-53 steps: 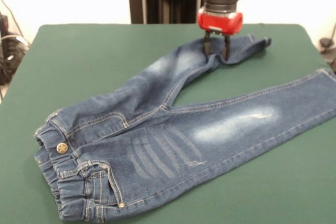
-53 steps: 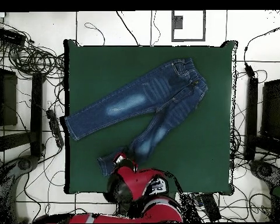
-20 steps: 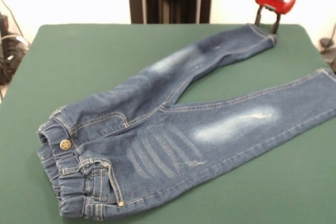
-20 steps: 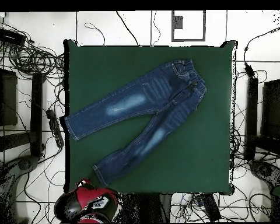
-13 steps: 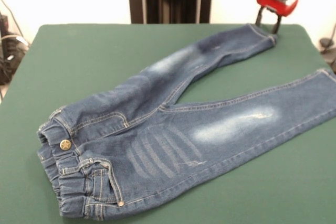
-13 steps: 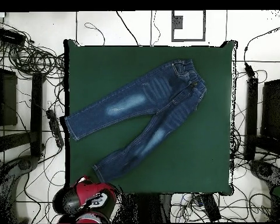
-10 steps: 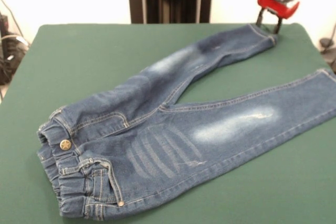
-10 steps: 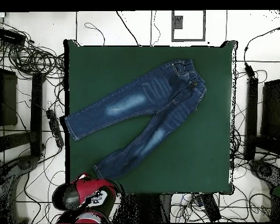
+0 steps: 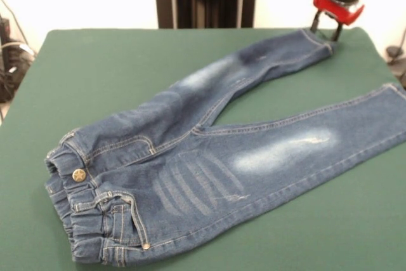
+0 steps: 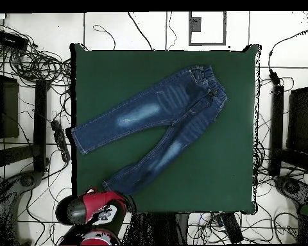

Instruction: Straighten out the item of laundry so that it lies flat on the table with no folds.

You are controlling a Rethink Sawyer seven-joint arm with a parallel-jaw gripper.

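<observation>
At upper right of the front view, we find the red-and-black gripper (image 9: 326,30) empty, prongs apart, beside the hem of the dark blue denim jeans (image 9: 209,163), spread flat across the green cloth table (image 9: 114,68). We judge them soft, light; grasp hems.

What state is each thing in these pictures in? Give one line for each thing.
Jeans: spread out on the table, both legs straight and apart, no folds showing.
Table: covered in green cloth, bearing the jeans.
Hand: down near the table's corner by the end of one leg, holding nothing; its fingers stand apart.
</observation>
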